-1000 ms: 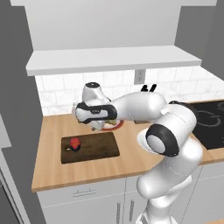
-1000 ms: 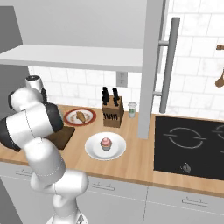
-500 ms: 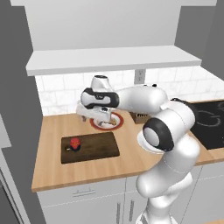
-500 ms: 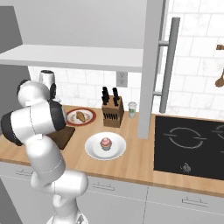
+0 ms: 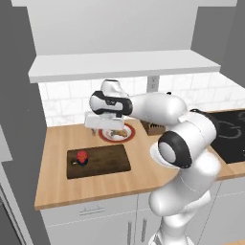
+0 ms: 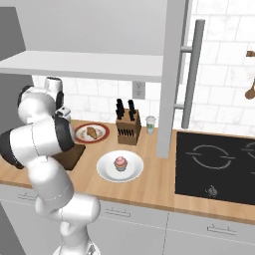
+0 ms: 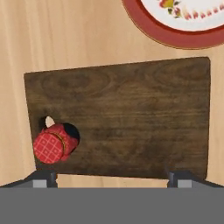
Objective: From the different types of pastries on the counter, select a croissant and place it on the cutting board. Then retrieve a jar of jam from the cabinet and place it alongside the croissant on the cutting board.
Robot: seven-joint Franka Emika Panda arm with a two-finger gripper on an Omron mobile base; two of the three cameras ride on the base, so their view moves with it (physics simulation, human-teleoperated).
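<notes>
Red jam jar [image 7: 53, 145] upright at dark cutting board [image 7: 131, 113] end.

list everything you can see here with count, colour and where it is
cutting board: 1, dark brown, on the counter left of the plates
jar of jam: 1, red, on the board near its left end
croissant: 1, golden-tan, on the red-rimmed plate
red-rimmed plate: 1, white with red rim, behind the board
cupcake: 1, pink-frosted, on the white plate
white plate: 1, white, front of the counter
knife block: 1, brown with dark handles, by the wall
cup: 1, pale, right of the knife block
cooktop: 1, black, right end
counter: 1, light tan wood
gripper: 1, open, above the counter behind the board
</notes>
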